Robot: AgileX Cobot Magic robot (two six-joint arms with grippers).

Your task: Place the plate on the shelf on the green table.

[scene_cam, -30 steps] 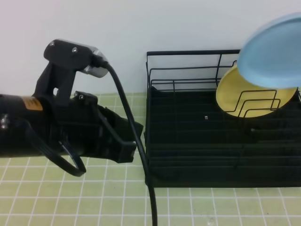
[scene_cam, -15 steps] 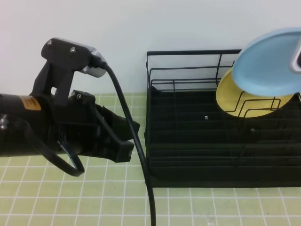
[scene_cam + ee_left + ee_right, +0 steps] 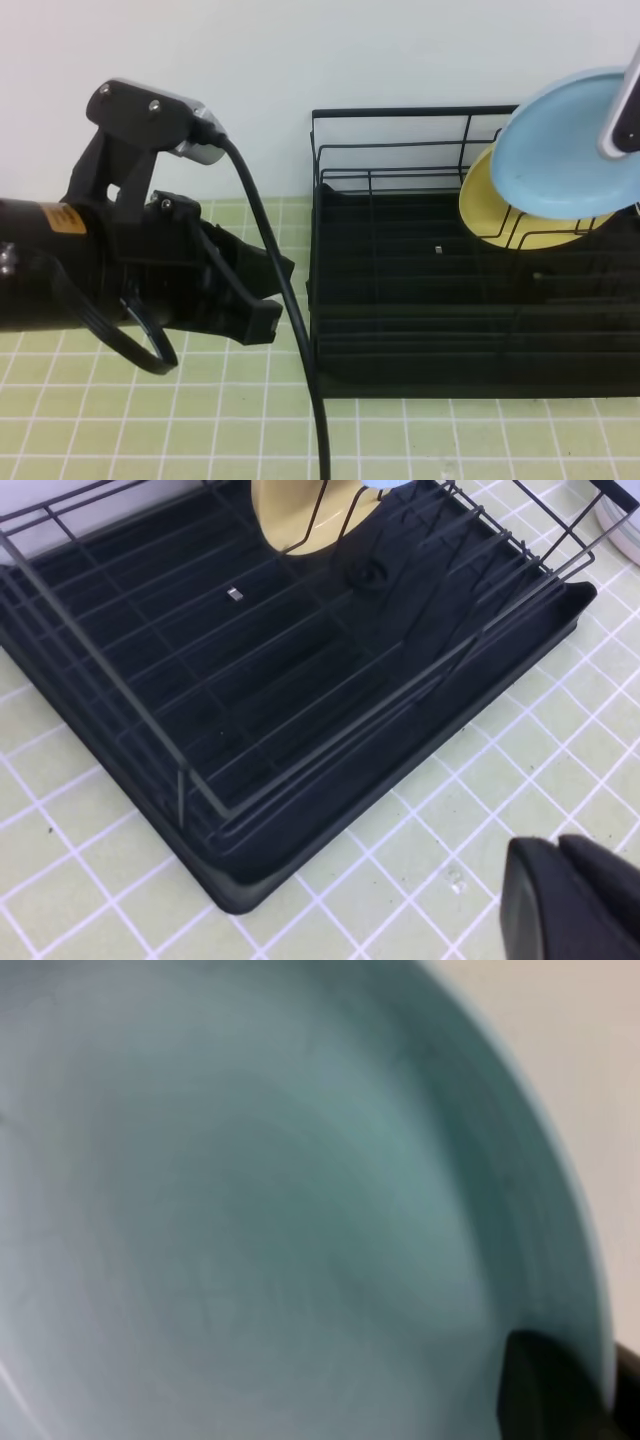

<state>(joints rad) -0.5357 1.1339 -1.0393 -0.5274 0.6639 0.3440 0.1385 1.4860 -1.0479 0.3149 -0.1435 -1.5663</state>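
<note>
The right claw (image 3: 560,1390) grips the plate (image 3: 570,140) at its rim, tilted just in front of the yellow plate (image 3: 500,205) above the shelf (image 3: 400,300), so it should lower it slowly into a free divider slot there.

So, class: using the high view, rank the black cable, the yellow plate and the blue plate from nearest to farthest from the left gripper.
1. Black cable: right beside the left gripper, crossing it.
2. Yellow plate: standing in the shelf, far right.
3. Blue plate: above and right of the yellow one, at the frame's right edge.
</note>
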